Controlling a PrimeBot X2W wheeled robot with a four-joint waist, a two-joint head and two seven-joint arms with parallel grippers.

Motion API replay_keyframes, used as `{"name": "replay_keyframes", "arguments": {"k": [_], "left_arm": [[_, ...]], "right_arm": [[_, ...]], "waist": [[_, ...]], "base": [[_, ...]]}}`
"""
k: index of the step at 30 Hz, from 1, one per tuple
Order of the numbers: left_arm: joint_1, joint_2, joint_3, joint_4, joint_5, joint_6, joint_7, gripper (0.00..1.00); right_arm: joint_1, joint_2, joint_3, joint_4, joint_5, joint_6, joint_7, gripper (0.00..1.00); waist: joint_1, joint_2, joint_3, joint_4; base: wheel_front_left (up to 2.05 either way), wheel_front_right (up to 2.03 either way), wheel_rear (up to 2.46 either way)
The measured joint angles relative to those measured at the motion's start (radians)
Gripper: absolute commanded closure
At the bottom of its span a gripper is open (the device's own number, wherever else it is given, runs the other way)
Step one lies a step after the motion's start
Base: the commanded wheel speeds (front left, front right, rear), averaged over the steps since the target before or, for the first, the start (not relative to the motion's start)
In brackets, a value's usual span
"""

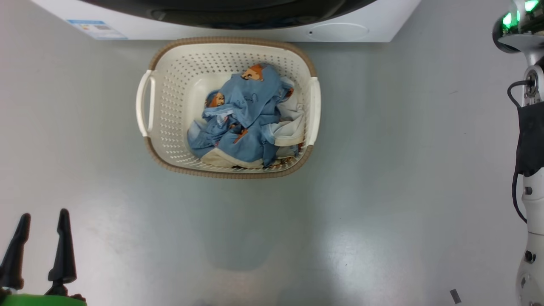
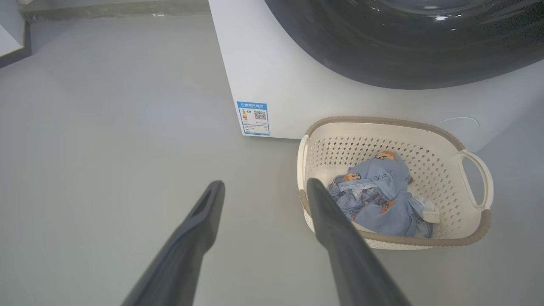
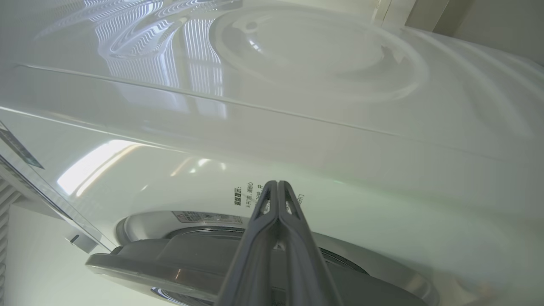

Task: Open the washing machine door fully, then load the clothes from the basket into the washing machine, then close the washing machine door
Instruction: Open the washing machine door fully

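A: Grippers?
B: My left gripper (image 1: pixel 44 214) spread wide, empty, well short of the basket (image 1: pixel 231 41); right gripper (image 3: pixel 276 183) pinched together, empty
A: And the clothes (image 1: pixel 244 114)?
B: Heaped in the basket, soft, light; I'd pinch the top fold

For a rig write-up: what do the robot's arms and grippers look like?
The left gripper has two long, dark, tapering fingers above a bright green base. The right gripper has dark grey fingers with slotted cut-outs near the tips. The right arm is pale and rounded, wrapped midway by a black cover, with a black cable and green lights on a glossy joint.
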Motion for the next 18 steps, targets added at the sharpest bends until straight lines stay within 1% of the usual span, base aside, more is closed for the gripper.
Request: {"name": "replay_keyframes", "arguments": {"k": [1,4,13,18], "left_arm": [[0.000,0.000,0.000,0.000,0.000,0.000,0.000,0.00],[0.000,-0.016,0.013,0.022,-0.028,0.000,0.000,0.00],[0.000,-0.022,0.034,0.073,-0.036,0.000,0.000,0.00],[0.000,-0.025,0.041,0.093,-0.036,0.000,0.000,0.00]], "right_arm": [[0.000,0.000,0.000,0.000,0.000,0.000,0.000,1.00],[-0.015,-0.012,0.012,0.018,0.001,0.000,0.045,1.00],[-0.048,-0.019,0.061,0.038,0.003,0.000,0.132,1.00],[-0.058,-0.021,0.070,0.044,0.007,0.000,0.169,1.00]], "waist": [[0.0000,0.0000,0.000,0.000],[0.0000,0.0000,0.004,0.012],[0.0000,0.0000,0.010,0.026],[0.0000,0.0000,0.015,0.030]], "base": [[0.00,0.00,0.00],[0.00,0.00,0.00],[0.00,0.00,0.00],[0.00,0.00,0.00]]}}
